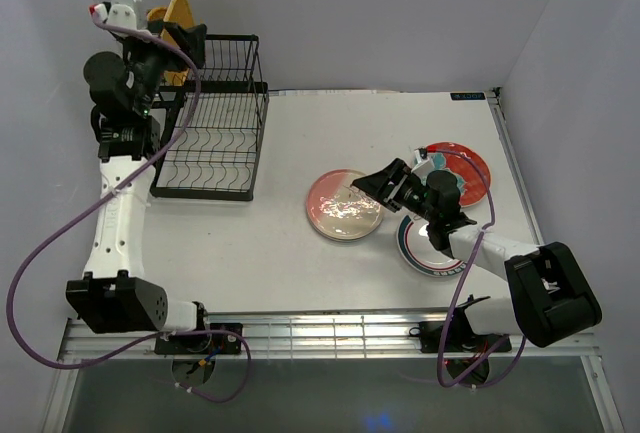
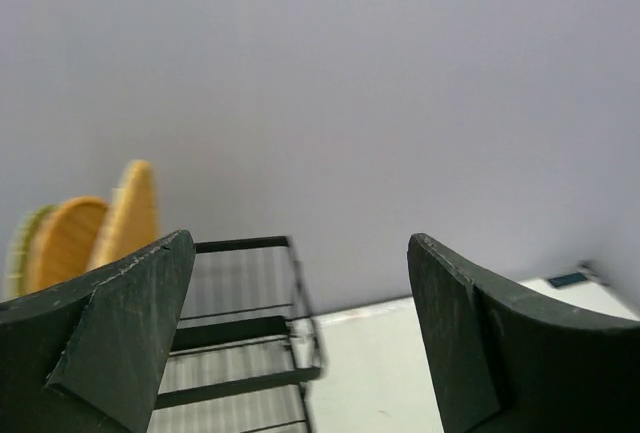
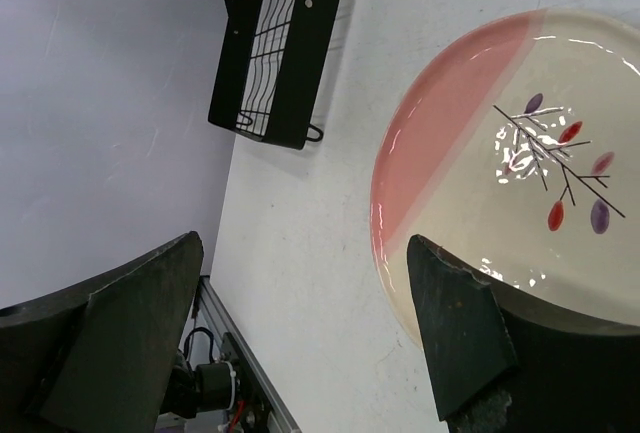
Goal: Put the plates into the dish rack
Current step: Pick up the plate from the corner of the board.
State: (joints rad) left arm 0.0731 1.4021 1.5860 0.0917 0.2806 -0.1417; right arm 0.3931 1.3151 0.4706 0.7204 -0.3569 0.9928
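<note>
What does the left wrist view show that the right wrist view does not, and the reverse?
Only the left wrist view: yellow plates standing on edge. Only the right wrist view: the pink plate, flat on the table. Both: the rack, the table, and an open, empty gripper: the left gripper in one, the right gripper in the other.

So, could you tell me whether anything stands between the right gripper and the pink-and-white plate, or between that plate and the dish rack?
Nothing visible does. The open right gripper hangs at the pink-and-white plate's edge, and only bare table lies between the plate and the dish rack.
</note>
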